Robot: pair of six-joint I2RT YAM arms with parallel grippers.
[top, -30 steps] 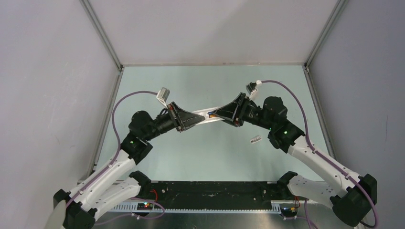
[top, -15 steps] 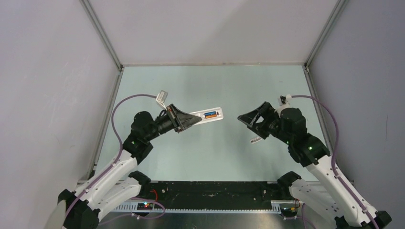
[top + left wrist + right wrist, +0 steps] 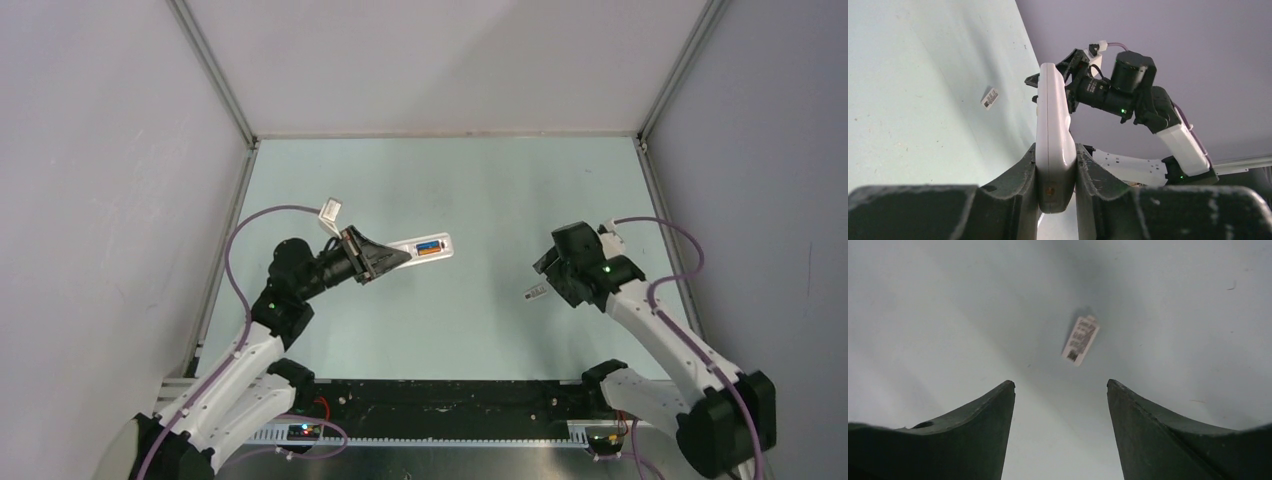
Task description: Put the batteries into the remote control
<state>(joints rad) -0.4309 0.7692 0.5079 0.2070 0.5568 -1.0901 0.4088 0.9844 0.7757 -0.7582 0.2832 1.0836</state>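
My left gripper (image 3: pixel 393 258) is shut on one end of the white remote control (image 3: pixel 425 247) and holds it above the table. The remote's open back faces up. The blue battery (image 3: pixel 428 244) and the orange battery (image 3: pixel 431 251) lie side by side inside it. In the left wrist view the remote (image 3: pixel 1053 110) stands edge-on between my fingers (image 3: pixel 1020 172). My right gripper (image 3: pixel 1060 384) is open and empty. It points down at the table just short of a small white printed piece (image 3: pixel 1080 340).
The small white printed piece (image 3: pixel 536 292) lies flat on the pale green table (image 3: pixel 470 180), just left of my right wrist (image 3: pixel 575 265). Grey walls stand on three sides. The arm bases and a black rail (image 3: pixel 450 400) run along the near edge.
My right gripper has drawn away from the remote to the right and turned down towards the table by the white piece. My left gripper has pulled back slightly left with the remote.
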